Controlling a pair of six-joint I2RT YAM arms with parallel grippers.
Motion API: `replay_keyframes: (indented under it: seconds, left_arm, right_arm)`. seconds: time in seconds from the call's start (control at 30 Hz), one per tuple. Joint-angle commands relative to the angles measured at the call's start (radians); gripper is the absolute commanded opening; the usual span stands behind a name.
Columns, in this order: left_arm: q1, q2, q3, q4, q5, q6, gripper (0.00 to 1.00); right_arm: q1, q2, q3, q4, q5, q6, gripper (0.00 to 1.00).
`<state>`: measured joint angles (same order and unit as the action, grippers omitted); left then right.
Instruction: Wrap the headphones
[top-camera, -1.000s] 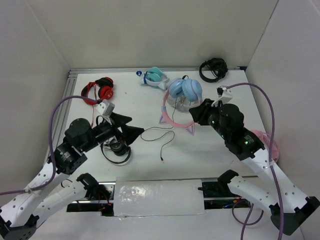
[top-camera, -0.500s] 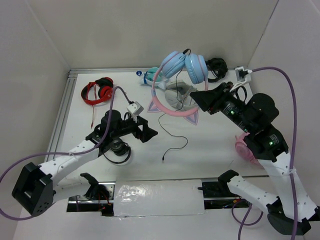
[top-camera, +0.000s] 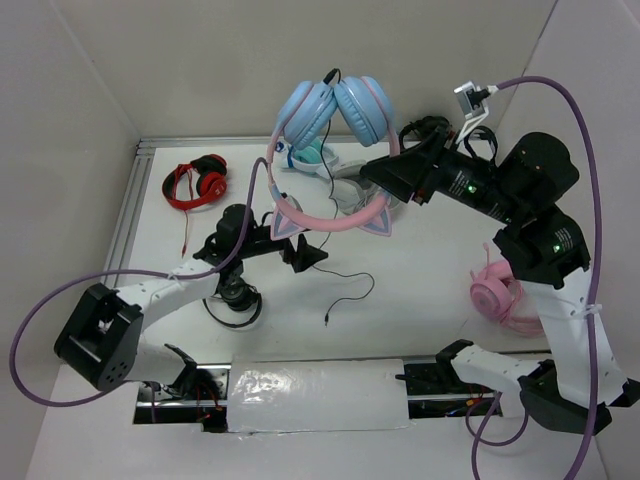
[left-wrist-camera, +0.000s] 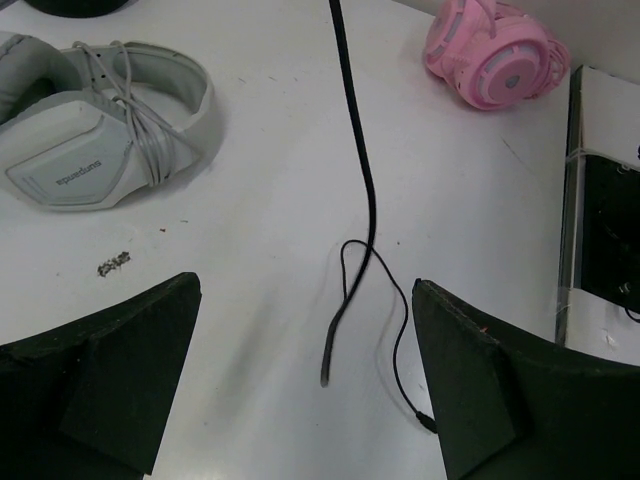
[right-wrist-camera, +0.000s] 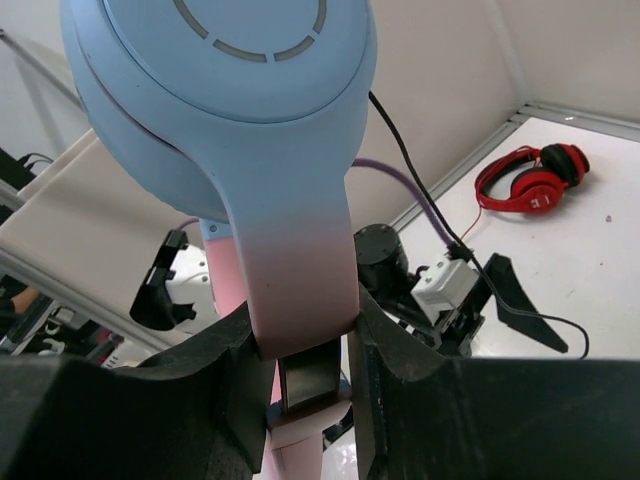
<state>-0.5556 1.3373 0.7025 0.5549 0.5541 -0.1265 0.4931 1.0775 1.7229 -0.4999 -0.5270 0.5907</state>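
Note:
The headphones (top-camera: 330, 110), pink headband with cat ears and light blue cups, hang in the air above the table's far middle. My right gripper (top-camera: 375, 178) is shut on the headband; the right wrist view shows the jaws clamped on the band (right-wrist-camera: 300, 290) below a blue cup. The thin black cable (top-camera: 340, 285) drops from the cups to the table, its end lying loose (left-wrist-camera: 345, 310). My left gripper (top-camera: 305, 255) is open and empty, well above the table, with the cable end between its fingers (left-wrist-camera: 110, 370) in the left wrist view.
Red headphones (top-camera: 197, 181) lie at the far left. A teal-and-white pair (top-camera: 310, 155) and a black pair (top-camera: 425, 130) lie at the back. A grey-white pair (left-wrist-camera: 100, 125) lies mid-table. An all-pink pair (top-camera: 500, 295) lies at the right. Black headphones (top-camera: 232, 300) lie under the left arm.
My right gripper has lifted the headphones up and leftward, off the table. The cable now hangs down. My left arm has stretched out to the right toward the cable end.

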Motion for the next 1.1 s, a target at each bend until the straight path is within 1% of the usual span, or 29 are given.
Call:
replay_keyframes:
  seconds: [0.0, 0.07, 0.13, 0.2, 0.23, 0.27, 0.33, 0.4, 0.43, 0.47, 0.5, 0.57, 0.6, 0.67, 0.7, 0.77, 0.8, 0.83, 0.87, 0.9, 0.97, 1.0, 1.03, 1.07]
  left_arm:
    - [0.031, 0.042, 0.06, 0.048, 0.171, 0.047, 0.99]
    - [0.033, 0.077, 0.054, 0.074, 0.223, 0.038, 0.99]
    - [0.034, 0.124, 0.054, 0.131, 0.202, 0.004, 0.99]
    - [0.04, 0.164, 0.077, 0.143, 0.193, -0.027, 0.99]
    - [0.043, 0.196, 0.09, 0.137, 0.21, -0.036, 0.99]
    - [0.046, 0.212, 0.113, 0.135, 0.263, -0.039, 0.99]
    - [0.046, 0.259, 0.126, 0.155, 0.297, -0.067, 0.99]
    - [0.046, 0.29, 0.13, 0.213, 0.34, -0.102, 0.99]
    - [0.048, 0.315, 0.135, 0.223, 0.352, -0.111, 0.96]
    - [0.049, 0.322, 0.137, 0.221, 0.371, -0.116, 0.88]
    - [0.052, 0.324, 0.135, 0.215, 0.374, -0.133, 0.67]
    - [0.06, 0.304, 0.105, 0.204, 0.353, -0.168, 0.43]
    - [0.065, 0.263, 0.062, 0.206, 0.343, -0.183, 0.24]
    - [0.065, 0.209, 0.016, 0.198, 0.313, -0.203, 0.13]
    - [0.06, 0.148, -0.024, 0.186, 0.3, -0.206, 0.11]
    - [0.042, 0.08, -0.044, 0.084, 0.258, -0.196, 0.04]
    - [0.028, 0.012, -0.047, 0.03, 0.159, -0.187, 0.0]
    - [0.016, -0.025, -0.044, -0.089, 0.094, -0.179, 0.0]
    - [-0.006, -0.093, -0.034, -0.145, 0.037, -0.189, 0.0]
    - [-0.01, -0.127, -0.031, -0.235, -0.042, -0.194, 0.0]
    - [-0.02, -0.221, -0.026, -0.308, -0.085, -0.2, 0.0]
    - [-0.026, -0.249, -0.018, -0.376, -0.12, -0.203, 0.0]
    - [-0.033, -0.304, -0.012, -0.406, -0.132, -0.209, 0.0]
    - [-0.036, -0.331, -0.003, -0.424, -0.141, -0.205, 0.0]
  right_arm:
    - [-0.001, -0.005, 0.06, 0.06, -0.028, 0.021, 0.0]
    - [-0.001, -0.002, 0.052, 0.084, -0.024, 0.026, 0.0]
    - [-0.001, 0.007, 0.06, 0.095, -0.053, 0.037, 0.0]
    - [0.001, 0.025, 0.087, 0.087, -0.062, 0.043, 0.0]
    - [-0.001, 0.032, 0.095, 0.08, -0.057, 0.043, 0.0]
    - [0.001, 0.035, 0.095, 0.083, -0.051, 0.047, 0.0]
    - [-0.002, 0.032, 0.081, 0.107, -0.031, 0.061, 0.0]
    - [-0.005, 0.027, 0.057, 0.135, -0.016, 0.069, 0.0]
    - [-0.007, 0.025, 0.053, 0.141, -0.007, 0.078, 0.0]
    - [-0.013, 0.032, 0.053, 0.142, 0.002, 0.08, 0.0]
    - [-0.019, 0.032, 0.056, 0.132, 0.043, 0.08, 0.0]
    - [-0.04, 0.026, 0.061, 0.12, 0.106, 0.074, 0.0]
    - [-0.045, 0.019, 0.058, 0.107, 0.202, 0.07, 0.0]
    - [-0.056, -0.002, 0.015, 0.124, 0.312, 0.07, 0.0]
    - [-0.057, -0.022, -0.009, 0.136, 0.423, 0.07, 0.0]
    - [-0.059, -0.03, -0.061, 0.146, 0.523, 0.055, 0.0]
    - [-0.067, -0.033, -0.074, 0.146, 0.576, 0.047, 0.0]
    - [-0.071, -0.028, -0.092, 0.143, 0.644, 0.038, 0.0]
    - [-0.07, -0.024, -0.1, 0.139, 0.682, 0.006, 0.0]
    - [-0.076, -0.011, -0.118, 0.141, 0.752, -0.018, 0.0]
    - [-0.074, 0.002, -0.138, 0.144, 0.824, -0.075, 0.0]
    - [-0.077, 0.018, -0.172, 0.153, 0.858, -0.101, 0.0]
    - [-0.076, 0.027, -0.187, 0.161, 0.915, -0.117, 0.0]
    - [-0.077, 0.038, -0.201, 0.173, 0.912, -0.182, 0.0]
